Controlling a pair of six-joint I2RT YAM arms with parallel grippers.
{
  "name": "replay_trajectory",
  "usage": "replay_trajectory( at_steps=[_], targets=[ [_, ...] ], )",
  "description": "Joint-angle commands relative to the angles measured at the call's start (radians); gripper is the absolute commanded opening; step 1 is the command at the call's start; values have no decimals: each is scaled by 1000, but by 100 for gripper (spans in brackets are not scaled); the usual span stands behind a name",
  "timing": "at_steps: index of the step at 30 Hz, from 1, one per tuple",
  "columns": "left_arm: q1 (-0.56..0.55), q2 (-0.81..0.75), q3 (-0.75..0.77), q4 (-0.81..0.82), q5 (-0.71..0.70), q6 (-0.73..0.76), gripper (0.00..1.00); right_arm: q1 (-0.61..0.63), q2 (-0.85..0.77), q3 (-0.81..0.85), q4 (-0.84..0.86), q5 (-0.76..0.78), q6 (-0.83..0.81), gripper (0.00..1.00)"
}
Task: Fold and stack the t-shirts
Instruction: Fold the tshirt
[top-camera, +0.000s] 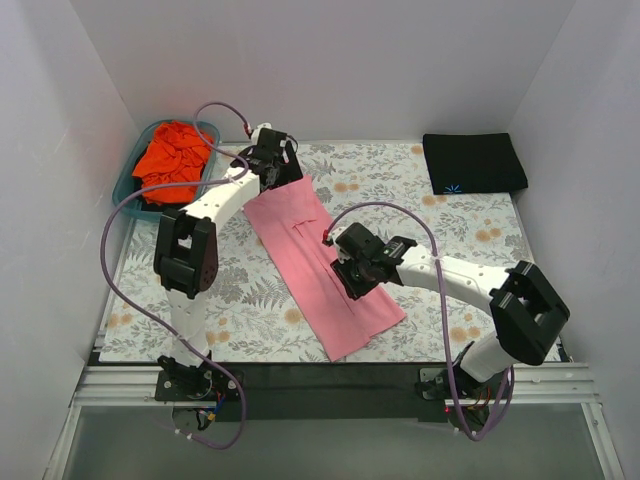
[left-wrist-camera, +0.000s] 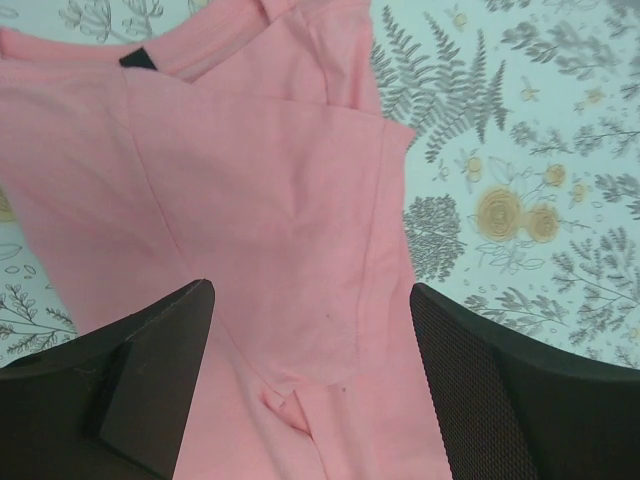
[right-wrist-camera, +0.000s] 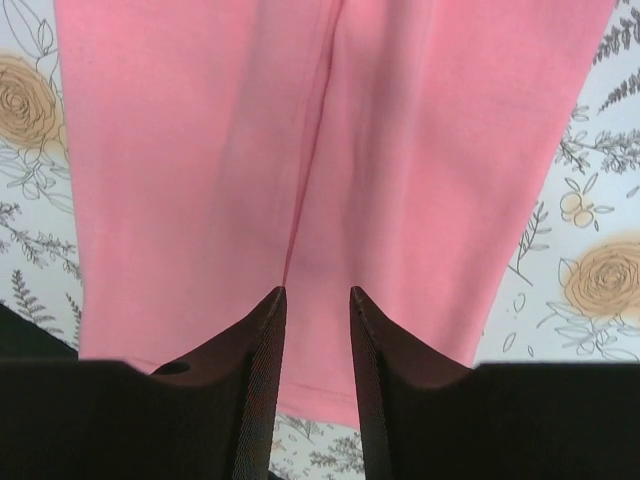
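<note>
The light pink t-shirt (top-camera: 325, 265) lies folded into a long strip, running diagonally across the middle of the table. My left gripper (top-camera: 283, 172) hovers over its far collar end, jaws wide open and empty; in the left wrist view (left-wrist-camera: 312, 340) the folded sleeve and collar lie below. My right gripper (top-camera: 352, 275) sits over the strip's middle; in the right wrist view (right-wrist-camera: 317, 292) the jaws stand narrowly apart above the pink cloth (right-wrist-camera: 330, 150), holding nothing. The black t-shirt (top-camera: 473, 162) with a small blue logo lies folded at the back right. The orange-red t-shirt (top-camera: 172, 155) is crumpled in the basket.
A teal plastic basket (top-camera: 128, 180) stands at the back left against the wall. White walls enclose the floral tablecloth (top-camera: 450, 215) on three sides. The arm bases stand on a black rail (top-camera: 320, 378) at the near edge.
</note>
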Motion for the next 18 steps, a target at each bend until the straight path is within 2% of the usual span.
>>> replay_trajectory(
  at_steps=[1,8,18],
  targets=[
    [2,30,-44,-4,-17,-16,79,2,44,3,108,1,-22,38],
    [-2,101,-64,-4,-7,-34,78,2,119,3,137,3,-33,38],
    [-8,127,-85,10,-14,-34,78,4,130,29,166,4,-25,34]
  ],
)
